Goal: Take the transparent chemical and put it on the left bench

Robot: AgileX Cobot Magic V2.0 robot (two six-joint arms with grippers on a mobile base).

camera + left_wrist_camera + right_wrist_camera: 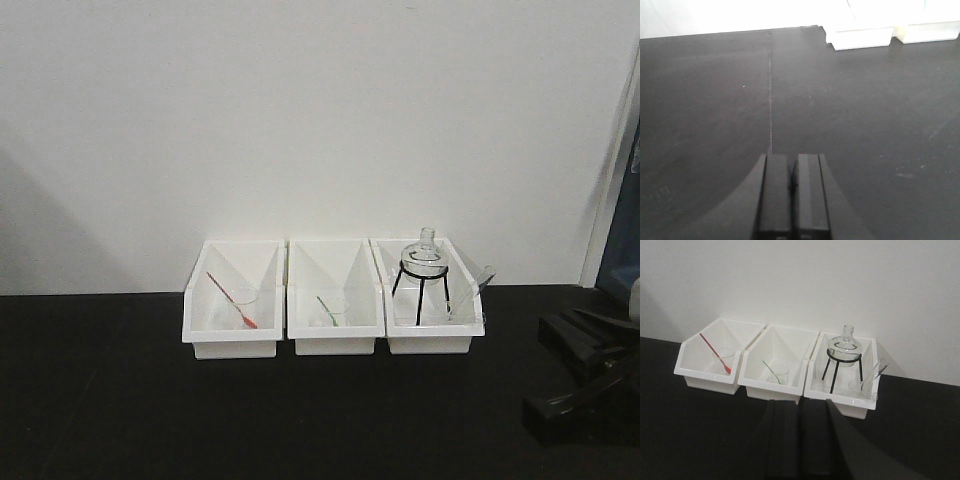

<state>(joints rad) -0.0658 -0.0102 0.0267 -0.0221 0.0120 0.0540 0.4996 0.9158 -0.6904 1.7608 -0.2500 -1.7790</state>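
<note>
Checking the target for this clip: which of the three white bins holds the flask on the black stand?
The right-hand bin. It alone holds the round glass flask on the black tripod stand. The left bin holds a red stirrer, the middle bin a green one.

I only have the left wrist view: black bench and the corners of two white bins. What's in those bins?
Observer: Three white bins stand in a row. The right bin holds a clear round flask on a black tripod.
Operator: Anything else in that bin?
Observer: A small clear beaker with a clear rod leaning in it.
Operator: The other bins?
Observer: Each holds a beaker, one with a red stirrer, one with a green stirrer.
Operator: Is the right gripper near them?
Observer: The right gripper points at the bins, shut, holding nothing.
</note>
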